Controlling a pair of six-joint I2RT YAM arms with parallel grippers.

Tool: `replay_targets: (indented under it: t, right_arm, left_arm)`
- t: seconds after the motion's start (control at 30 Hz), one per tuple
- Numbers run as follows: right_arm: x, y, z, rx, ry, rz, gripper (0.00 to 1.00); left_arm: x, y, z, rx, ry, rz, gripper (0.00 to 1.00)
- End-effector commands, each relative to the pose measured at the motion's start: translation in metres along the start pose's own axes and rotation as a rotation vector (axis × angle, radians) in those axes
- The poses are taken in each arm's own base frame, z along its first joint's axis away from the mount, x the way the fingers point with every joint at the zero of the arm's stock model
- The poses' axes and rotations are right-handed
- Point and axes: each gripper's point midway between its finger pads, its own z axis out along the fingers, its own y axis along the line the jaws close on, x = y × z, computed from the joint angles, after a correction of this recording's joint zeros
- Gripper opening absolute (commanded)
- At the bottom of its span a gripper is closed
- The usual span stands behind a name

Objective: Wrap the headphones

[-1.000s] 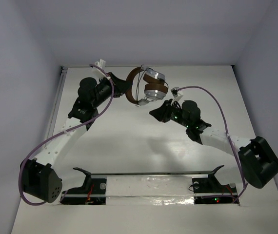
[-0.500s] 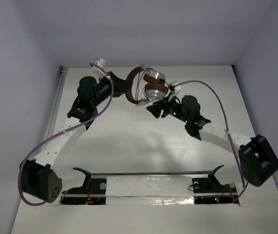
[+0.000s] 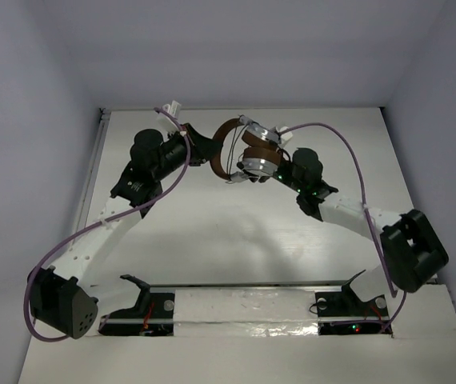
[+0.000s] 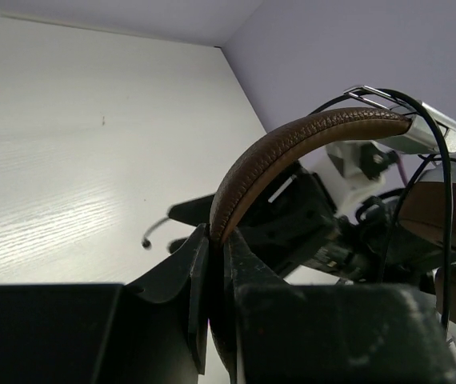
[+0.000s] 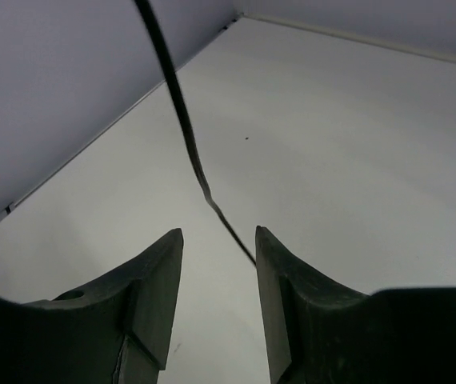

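Right fingers (image 5: 152, 296) have advanced, open around the thin black cord (image 5: 186, 120), apparently ungripped, so it could slip; left fingers (image 4: 182, 280) clamp the brown arched headband (image 4: 292, 144).

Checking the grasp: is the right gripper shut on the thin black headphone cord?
No, the right gripper stands open, the thin black cord loose in its gap.

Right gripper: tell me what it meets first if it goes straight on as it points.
Probably the headphones' black cord, hanging just ahead of the open right gripper; depth is unclear. Past it lies the white table.
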Motion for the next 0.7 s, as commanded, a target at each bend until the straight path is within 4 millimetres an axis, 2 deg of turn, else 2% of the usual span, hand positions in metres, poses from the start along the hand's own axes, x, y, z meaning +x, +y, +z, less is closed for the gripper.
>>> replay_targets:
  t: [0.0, 0.07, 0.13, 0.2, 0.23, 0.3, 0.37, 0.4, 0.47, 0.53, 0.67]
  right_arm:
    - [-0.018, 0.009, -0.021, -0.009, -0.072, -0.036, 0.47]
    - [-0.02, 0.01, -0.031, 0.005, -0.086, -0.034, 0.49]
    - [-0.017, 0.012, -0.033, -0.006, -0.082, -0.037, 0.55]
    - [-0.008, 0.018, -0.028, -0.06, -0.039, -0.036, 0.58]
    - [-0.015, 0.023, -0.022, -0.087, -0.044, -0.043, 0.58]
    - [-0.01, 0.023, -0.013, -0.108, -0.032, -0.034, 0.59]
    - [-0.019, 0.022, -0.005, -0.107, -0.051, -0.04, 0.58]
    - [-0.017, 0.01, 0.001, -0.056, -0.056, -0.044, 0.56]
    - [-0.022, 0.0, 0.008, -0.011, -0.084, -0.06, 0.56]
    - [-0.02, -0.006, 0.012, 0.009, -0.074, -0.073, 0.56]
    - [-0.02, 0.001, 0.005, -0.009, -0.08, -0.054, 0.46]
  left_arm:
    - [-0.039, -0.038, -0.013, 0.093, -0.116, 0.045, 0.0]
    - [-0.036, -0.04, -0.013, 0.099, -0.108, 0.043, 0.0]
    - [-0.032, -0.042, -0.012, 0.107, -0.098, 0.044, 0.0]
    - [-0.028, -0.043, -0.01, 0.109, -0.089, 0.042, 0.0]
    - [-0.027, -0.042, -0.01, 0.105, -0.087, 0.041, 0.0]
    - [-0.025, -0.044, -0.01, 0.108, -0.082, 0.04, 0.0]
    - [-0.025, -0.044, -0.011, 0.103, -0.082, 0.04, 0.0]
    - [-0.026, -0.046, -0.012, 0.106, -0.086, 0.04, 0.0]
    - [-0.025, -0.053, -0.016, 0.124, -0.078, 0.039, 0.0]
    - [-0.027, -0.06, -0.019, 0.129, -0.082, 0.047, 0.0]
    - [-0.032, -0.06, -0.022, 0.112, -0.093, 0.06, 0.0]
